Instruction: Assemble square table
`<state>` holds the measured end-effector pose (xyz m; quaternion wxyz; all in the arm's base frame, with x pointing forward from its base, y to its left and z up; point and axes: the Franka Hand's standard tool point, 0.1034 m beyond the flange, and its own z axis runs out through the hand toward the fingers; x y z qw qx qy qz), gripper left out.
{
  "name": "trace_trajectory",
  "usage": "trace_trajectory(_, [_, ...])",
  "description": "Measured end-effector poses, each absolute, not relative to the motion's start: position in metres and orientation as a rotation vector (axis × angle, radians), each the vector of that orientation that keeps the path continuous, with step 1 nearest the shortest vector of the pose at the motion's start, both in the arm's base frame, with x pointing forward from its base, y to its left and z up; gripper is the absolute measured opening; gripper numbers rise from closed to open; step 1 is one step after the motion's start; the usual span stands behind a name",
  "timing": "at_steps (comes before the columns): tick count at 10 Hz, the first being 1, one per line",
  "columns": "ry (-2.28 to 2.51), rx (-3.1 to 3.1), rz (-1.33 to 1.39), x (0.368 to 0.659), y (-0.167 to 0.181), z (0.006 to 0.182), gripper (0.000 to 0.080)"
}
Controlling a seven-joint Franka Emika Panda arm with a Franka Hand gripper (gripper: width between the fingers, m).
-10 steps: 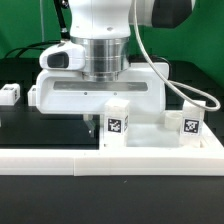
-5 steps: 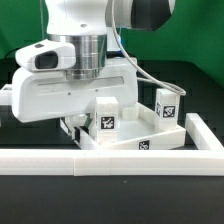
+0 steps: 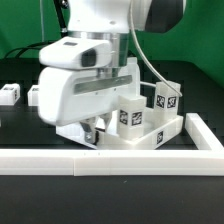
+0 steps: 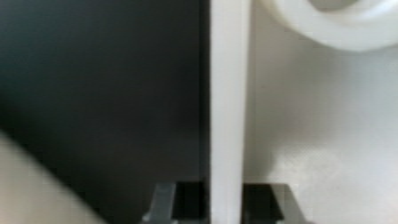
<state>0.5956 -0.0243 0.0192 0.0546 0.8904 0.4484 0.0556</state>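
**Square table (image 3: 135, 143): held by its rim, two legs up, two to go**

Square table lies underside-up in the lower centre-right of the exterior view. It is just inside the corner of the white rail (image 3: 60, 163) and sits skewed to it, not square. Two tagged legs (image 3: 130, 116) stand upright in it (seated or only started, cannot tell). The gripper (image 3: 93, 130) is down at the middle of the table's near-left side in the exterior view. The wrist view shows the dark fingers (image 4: 173, 200) pressed nearly together, pinching the thin rim (image 4: 228, 100) between them. A round socket (image 4: 338, 25) sits just beside the rim and looks empty. Two loose leg blocks (image 3: 10, 95) lie at the far left of the exterior view, well apart from the table.

Step, as I read it: turning or sliding the table to bring an open socket within reach. Next move calls for squaring it against the rail, letting go of the rim, then going for a loose block (mind the standing legs on the way out).
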Motion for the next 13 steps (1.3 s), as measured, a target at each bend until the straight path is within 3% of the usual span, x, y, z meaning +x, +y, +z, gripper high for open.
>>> trace_trajectory(4, [1.564,2.575,0.126,0.594,-0.034,0.019,0.0071])
trace_trajectory(9, [2.167,2.005,0.061,0.613,0.005,0.029,0.0072])
trace_trajectory(13, [2.358,1.742,0.001,0.613,-0.001,0.027,0.007])
